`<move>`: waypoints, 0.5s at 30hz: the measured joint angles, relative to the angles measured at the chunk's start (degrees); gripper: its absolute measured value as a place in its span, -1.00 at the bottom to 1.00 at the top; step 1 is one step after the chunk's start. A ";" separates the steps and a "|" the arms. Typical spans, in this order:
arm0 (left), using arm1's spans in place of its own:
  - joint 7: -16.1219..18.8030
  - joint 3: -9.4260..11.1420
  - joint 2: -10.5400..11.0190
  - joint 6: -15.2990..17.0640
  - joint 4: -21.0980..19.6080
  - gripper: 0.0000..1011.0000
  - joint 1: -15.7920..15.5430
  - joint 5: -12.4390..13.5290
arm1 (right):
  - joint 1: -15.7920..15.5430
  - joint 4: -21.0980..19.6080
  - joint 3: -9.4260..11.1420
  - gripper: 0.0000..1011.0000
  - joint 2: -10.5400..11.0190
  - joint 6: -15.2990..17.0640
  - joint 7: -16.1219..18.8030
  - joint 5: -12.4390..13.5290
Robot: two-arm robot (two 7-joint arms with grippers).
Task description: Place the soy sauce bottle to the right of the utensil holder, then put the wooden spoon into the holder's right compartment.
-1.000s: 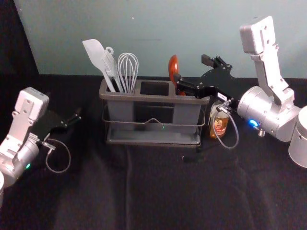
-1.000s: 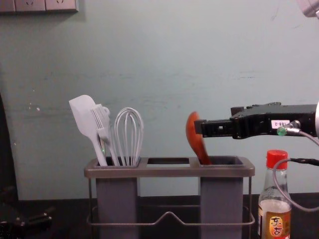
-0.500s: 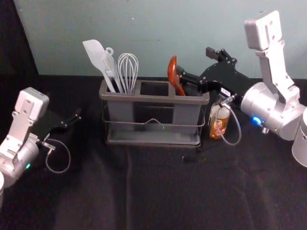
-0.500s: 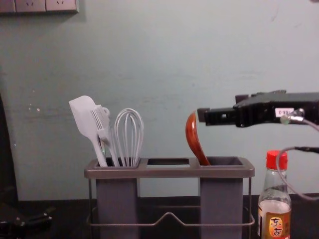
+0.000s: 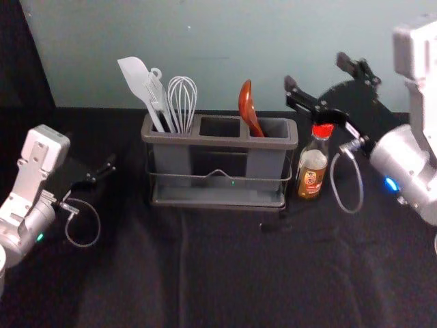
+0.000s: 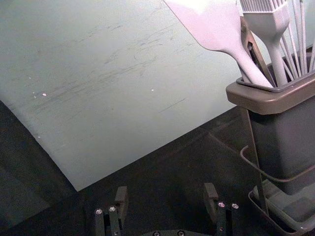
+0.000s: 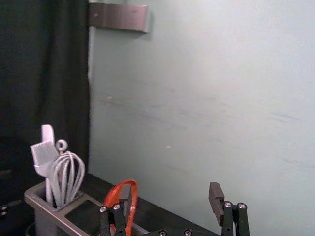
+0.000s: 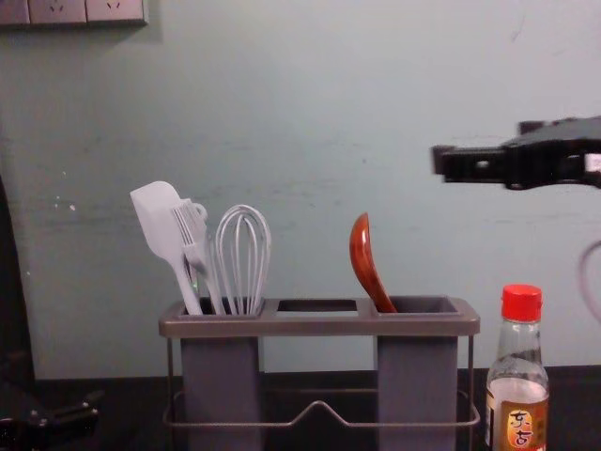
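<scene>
In the head view my right gripper is open, above and to the right of the utensil holder; the right wrist view shows my right gripper with nothing between its fingers. The wooden spoon leans in the holder's right compartment, its reddish bowl sticking up, also visible in the chest view as the spoon. Upright just right of the holder stands the soy sauce bottle, red-capped. My left gripper is parked at the left, and the left wrist view shows the left gripper open and empty.
A white spatula, a brush and a whisk stand in the holder's left compartment. The holder's middle section lies between them and the spoon. Behind everything rises a pale wall.
My right gripper has moved up and to the right, away from the spoon, which stays leaning in the compartment. More of the bottle is uncovered. The left arm has not moved.
</scene>
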 joint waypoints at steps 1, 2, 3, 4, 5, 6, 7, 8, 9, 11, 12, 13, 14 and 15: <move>0.00 0.00 0.00 0.00 0.00 0.99 0.00 0.00 | -1.58 -1.25 0.65 0.98 -0.22 -0.42 -1.05 -0.43; 0.00 0.00 0.00 0.00 0.00 0.99 0.00 0.00 | -2.74 -2.04 1.08 0.98 -0.37 -0.81 -1.70 -0.74; 0.00 0.00 0.00 0.00 0.00 0.99 0.00 0.00 | -4.76 -3.26 1.77 0.98 -0.58 -1.60 -2.63 -1.25; 0.00 0.00 0.00 0.00 0.00 0.99 0.00 0.00 | -5.72 -3.87 2.13 0.98 -0.72 -2.08 -3.14 -1.51; 0.00 0.00 0.00 0.00 0.00 0.99 -0.01 0.00 | -6.79 -4.39 2.45 0.98 -0.84 -2.69 -3.76 -1.80; 0.00 0.01 0.00 0.00 0.00 0.99 0.00 0.00 | -7.81 -4.86 2.78 0.98 -0.99 -3.23 -4.27 -2.07; 0.00 0.00 0.00 0.00 0.00 0.99 0.00 0.00 | -9.82 -5.83 3.48 0.98 -1.22 -4.27 -5.14 -2.53; 0.00 0.00 0.00 0.00 0.00 0.99 0.00 0.00 | -10.85 -6.34 3.86 0.98 -1.31 -4.93 -5.68 -2.85; 0.00 0.00 0.00 0.00 0.00 0.99 0.00 0.00 | -13.00 -7.25 4.54 0.98 -1.48 -6.16 -6.59 -3.44; 0.00 0.00 0.00 0.00 0.00 0.99 0.00 0.00 | -14.93 -8.02 5.28 0.98 -1.66 -7.40 -7.32 -3.89; 0.00 0.00 0.00 0.00 0.00 0.99 0.00 0.00 | -15.79 -8.34 5.61 0.98 -1.74 -7.92 -7.56 -4.02; 0.00 0.00 0.00 0.00 0.00 0.99 0.00 0.00 | -16.49 -8.58 5.89 0.98 -1.81 -8.35 -7.77 -4.12; 0.00 0.00 0.00 0.00 0.00 0.99 0.00 0.00 | -18.18 -9.10 6.49 0.98 -1.92 -9.46 -8.10 -4.32; 0.00 0.00 0.00 -0.01 0.00 0.99 0.00 0.00 | -18.99 -9.33 6.74 0.98 -1.97 -10.04 -8.22 -4.40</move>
